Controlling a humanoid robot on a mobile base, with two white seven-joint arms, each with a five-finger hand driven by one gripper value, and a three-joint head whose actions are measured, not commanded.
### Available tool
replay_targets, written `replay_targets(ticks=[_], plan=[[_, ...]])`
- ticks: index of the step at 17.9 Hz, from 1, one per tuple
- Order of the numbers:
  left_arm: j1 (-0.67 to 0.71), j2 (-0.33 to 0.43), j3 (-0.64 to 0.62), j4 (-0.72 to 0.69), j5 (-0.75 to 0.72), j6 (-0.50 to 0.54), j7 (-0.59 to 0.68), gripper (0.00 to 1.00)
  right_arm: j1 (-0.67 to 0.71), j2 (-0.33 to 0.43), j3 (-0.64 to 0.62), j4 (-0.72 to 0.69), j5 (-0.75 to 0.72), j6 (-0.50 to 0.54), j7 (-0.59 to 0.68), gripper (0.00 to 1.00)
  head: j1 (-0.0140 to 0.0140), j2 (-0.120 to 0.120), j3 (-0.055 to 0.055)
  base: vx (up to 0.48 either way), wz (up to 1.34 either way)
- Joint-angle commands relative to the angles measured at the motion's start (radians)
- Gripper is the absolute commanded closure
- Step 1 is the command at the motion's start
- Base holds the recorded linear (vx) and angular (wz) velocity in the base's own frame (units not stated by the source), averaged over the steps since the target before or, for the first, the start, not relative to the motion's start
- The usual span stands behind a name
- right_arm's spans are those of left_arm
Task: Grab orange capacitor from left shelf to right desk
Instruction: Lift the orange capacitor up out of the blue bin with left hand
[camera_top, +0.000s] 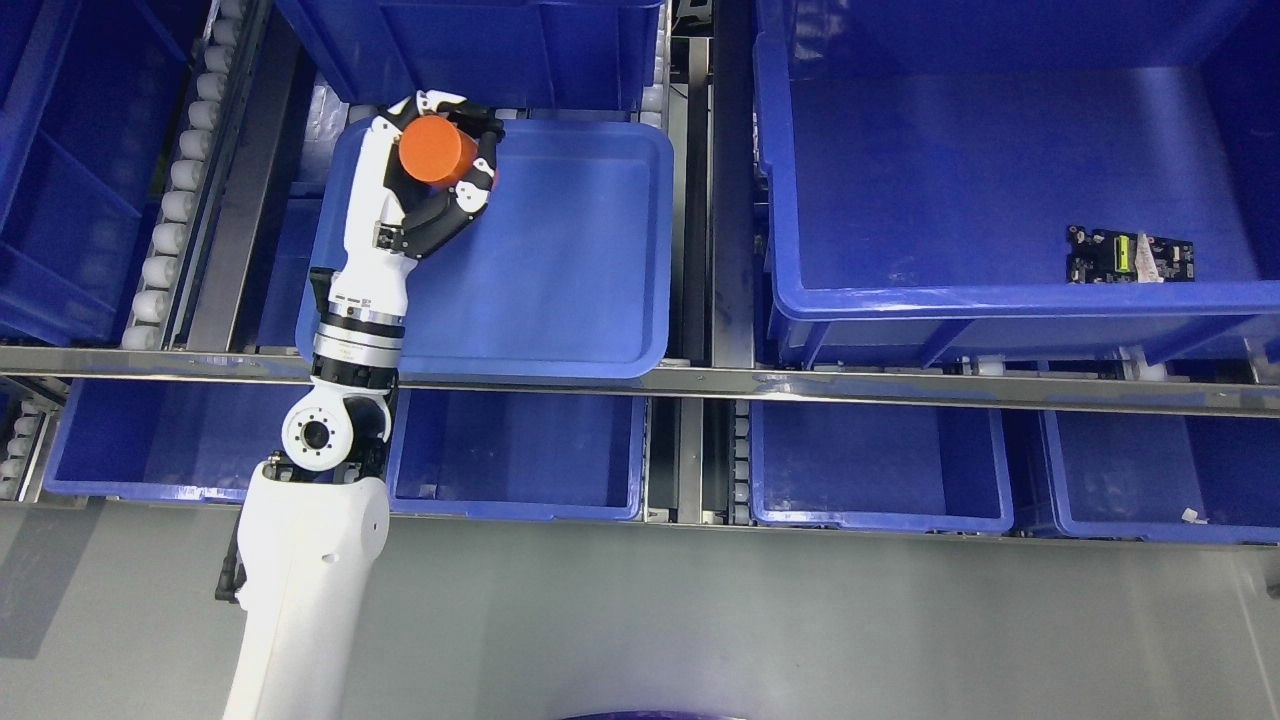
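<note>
My arm: it comes in from the lower left and reaches up over the shelf rail; my other arm is out of sight.
My left hand (435, 185): clenched around the orange capacitor (432, 149), dark fingers (484, 165) curled against its side.
Capacitor's place: inside my grip, its round end facing up, at the far left corner of the shallow blue tray (580, 250) that lies under my hand.
How it will handle: I judge it a stiff, light cylinder with a smooth skin that could slip, so I want my fingers wrapped round the barrel, not pinching the ends.
Right of my hand: a large blue bin (1000, 295), well apart, holding a small circuit board (1128, 255).
</note>
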Motion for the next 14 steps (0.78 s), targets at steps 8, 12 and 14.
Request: replay_targets(ticks=[8, 12, 14], plan=[[0.075, 0.006, -0.048, -0.122, 0.019, -0.200, 0.001, 0.99, 0.023, -0.017, -0.011, -0.017, 0.006, 0.001, 0.000, 0.00, 0.0000, 0.000, 0.000, -0.003, 0.00], [0.072, 0.006, -0.052, -0.122, 0.019, -0.203, 0.003, 0.99, 0.023, -0.017, -0.011, -0.017, 0.006, 0.001, 0.000, 0.00, 0.0000, 0.000, 0.000, -0.044, -0.01], [0.075, 0.006, -0.052, -0.122, 0.019, -0.203, 0.003, 0.99, 0.022, -0.017, -0.011, -0.017, 0.006, 0.001, 0.000, 0.00, 0.0000, 0.000, 0.000, -0.075, -0.01]])
